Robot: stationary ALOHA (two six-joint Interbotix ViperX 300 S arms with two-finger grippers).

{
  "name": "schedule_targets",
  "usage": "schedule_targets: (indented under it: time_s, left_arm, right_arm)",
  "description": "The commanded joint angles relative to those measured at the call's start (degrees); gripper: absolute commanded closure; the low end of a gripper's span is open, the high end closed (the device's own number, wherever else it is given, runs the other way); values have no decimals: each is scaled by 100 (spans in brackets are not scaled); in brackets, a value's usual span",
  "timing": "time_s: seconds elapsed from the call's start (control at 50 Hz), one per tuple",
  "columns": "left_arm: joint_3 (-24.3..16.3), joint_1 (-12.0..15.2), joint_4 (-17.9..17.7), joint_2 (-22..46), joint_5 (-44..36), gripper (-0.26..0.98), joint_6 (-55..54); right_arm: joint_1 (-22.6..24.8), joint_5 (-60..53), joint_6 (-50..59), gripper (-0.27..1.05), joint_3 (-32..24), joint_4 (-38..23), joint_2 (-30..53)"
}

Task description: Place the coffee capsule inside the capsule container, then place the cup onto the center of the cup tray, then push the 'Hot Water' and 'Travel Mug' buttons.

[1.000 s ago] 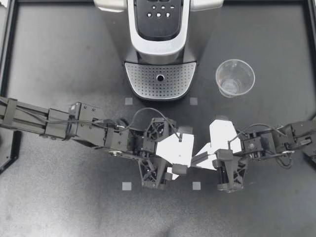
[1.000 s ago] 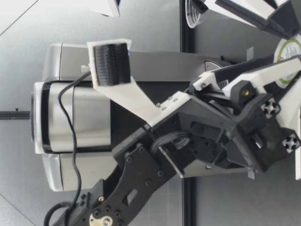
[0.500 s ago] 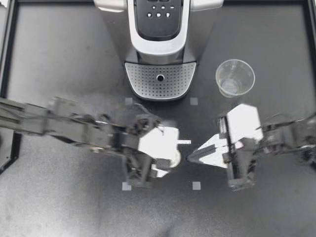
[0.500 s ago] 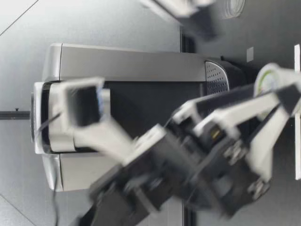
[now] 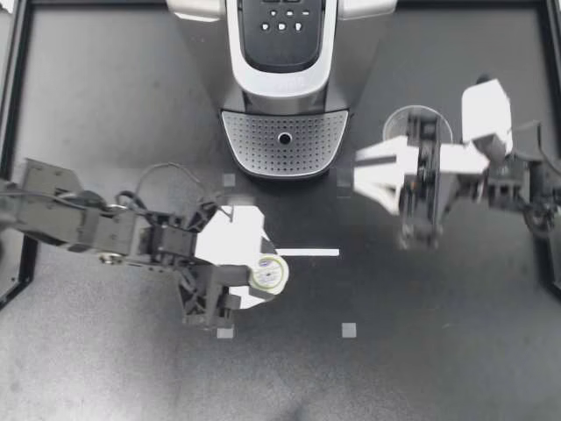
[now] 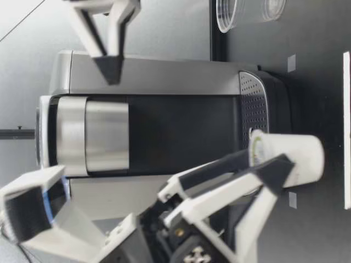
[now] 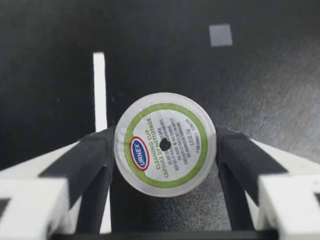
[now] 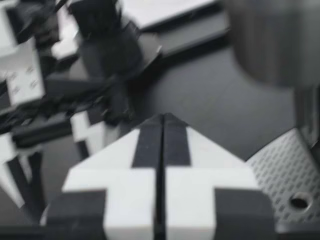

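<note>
One coffee machine was recorded at the table's 12 o'clock, with its cup tray at the front. The right gripper was noted at 3 o'clock of the tray, fingers pressed together. The cup was partly hidden beneath that arm. At 7 o'clock of the tray, the left gripper was seen pinching the coffee capsule from both sides.

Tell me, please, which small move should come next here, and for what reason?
Probably my right claw, shut and empty, should go to the top of the coffee machine and open it. My left claw is shut on the coffee capsule, foil side up. The machine looks closed in the low view, so the capsule has nowhere to go yet.
</note>
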Motion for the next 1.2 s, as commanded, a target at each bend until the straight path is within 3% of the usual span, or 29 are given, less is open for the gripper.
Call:
schedule_targets:
  time_s: [0.0, 0.32, 0.66, 1.18]
  left_arm:
    - [0, -9, -9, -211, -149, 23, -26]
    - [18, 0, -9, -202, -299, 23, -44]
    - [9, -9, -9, -211, -299, 23, -35]
    - [-9, -9, -9, -149, -299, 23, -26]
  right_arm:
    - [-158, -97, -35, 73, -255, 0, -35]
    - [-439, -185, -35, 73, -694, 9, 176]
    - [-633, -387, -44, 73, -800, 0, 211]
    - [-694, -615, -167, 73, -1143, -9, 18]
